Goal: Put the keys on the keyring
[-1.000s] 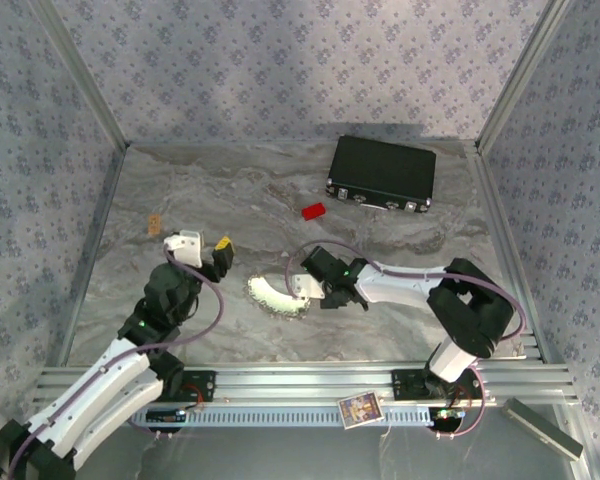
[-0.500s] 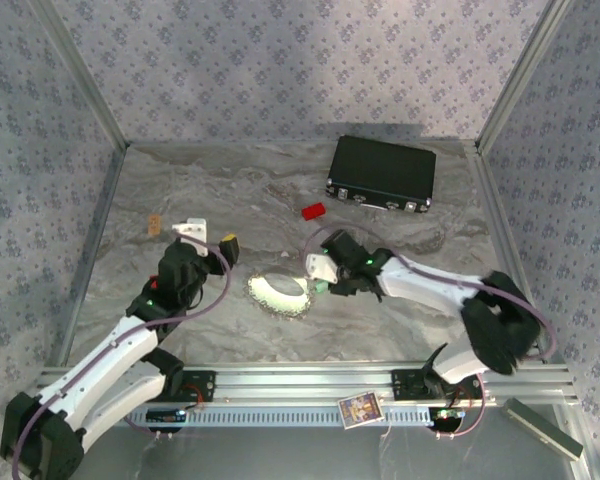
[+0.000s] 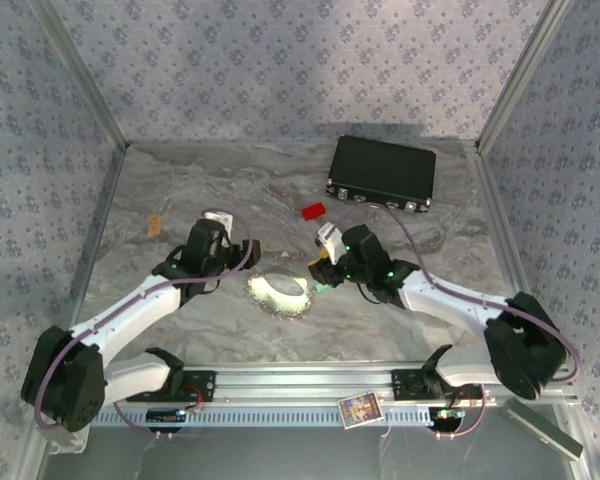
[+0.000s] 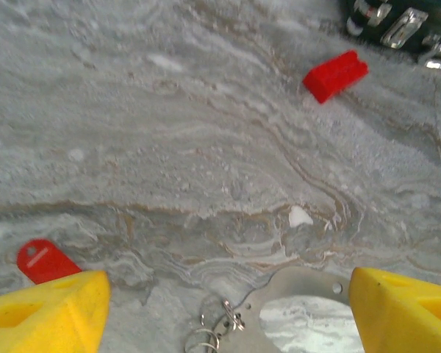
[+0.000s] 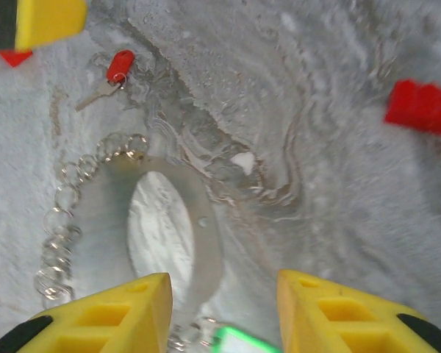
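Right gripper point(image 5: 224, 298) gapes above the keyring point(image 5: 207, 243), seemingly clear of red block point(image 5: 422, 107).

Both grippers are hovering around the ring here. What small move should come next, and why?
Probably lower the right gripper and close on the keyring: its jaws stand open with the ring's band between them, and the keys wait nearby, the red key lying apart from the ring, the green key below the open right gripper.
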Controlling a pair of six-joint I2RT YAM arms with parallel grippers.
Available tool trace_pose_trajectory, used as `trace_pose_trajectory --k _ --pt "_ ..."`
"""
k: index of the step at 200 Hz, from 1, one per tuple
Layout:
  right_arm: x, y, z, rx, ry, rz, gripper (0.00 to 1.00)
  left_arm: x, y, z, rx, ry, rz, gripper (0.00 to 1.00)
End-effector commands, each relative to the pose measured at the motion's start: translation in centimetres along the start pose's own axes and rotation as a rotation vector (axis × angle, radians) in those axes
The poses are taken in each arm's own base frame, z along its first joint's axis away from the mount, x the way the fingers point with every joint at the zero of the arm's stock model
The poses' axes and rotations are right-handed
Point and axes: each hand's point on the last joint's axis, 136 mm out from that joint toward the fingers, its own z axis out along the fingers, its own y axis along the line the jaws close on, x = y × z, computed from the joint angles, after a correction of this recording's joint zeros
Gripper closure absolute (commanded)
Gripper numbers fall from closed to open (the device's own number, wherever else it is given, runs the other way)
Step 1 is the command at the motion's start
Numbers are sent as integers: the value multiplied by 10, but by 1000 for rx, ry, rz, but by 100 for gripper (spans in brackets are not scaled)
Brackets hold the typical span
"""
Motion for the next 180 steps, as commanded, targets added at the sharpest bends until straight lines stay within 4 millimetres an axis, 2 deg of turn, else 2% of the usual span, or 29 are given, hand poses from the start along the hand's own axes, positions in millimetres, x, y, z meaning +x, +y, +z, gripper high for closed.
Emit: trace_pose_trajectory --k 1,24,45,72,77,114,147,180 --pt "-17 8 8 -35 30 268 59 13 2 1 -9 86 -57 16" --pt "-11 11 19 -30 116 246 61 15 15 2 -75 88 -104 16" --pt "-3 18 35 -34 235 199 62 13 34 -2 -156 67 -168 18" --pt "5 38 59 -34 368 101 63 12 65 -13 -267 35 -286 18" --pt "-3 42 64 -36 371 84 63 13 71 -16 -286 28 -309 18" --pt "0 57 94 -10 471 16 63 22 110 -38 -407 -33 -451 17" --pt "5 65 120 3 533 7 63 27 127 -53 -448 -89 -521 17" --pt "8 66 139 19 585 12 64 30 130 -59 -452 -111 -536 18"
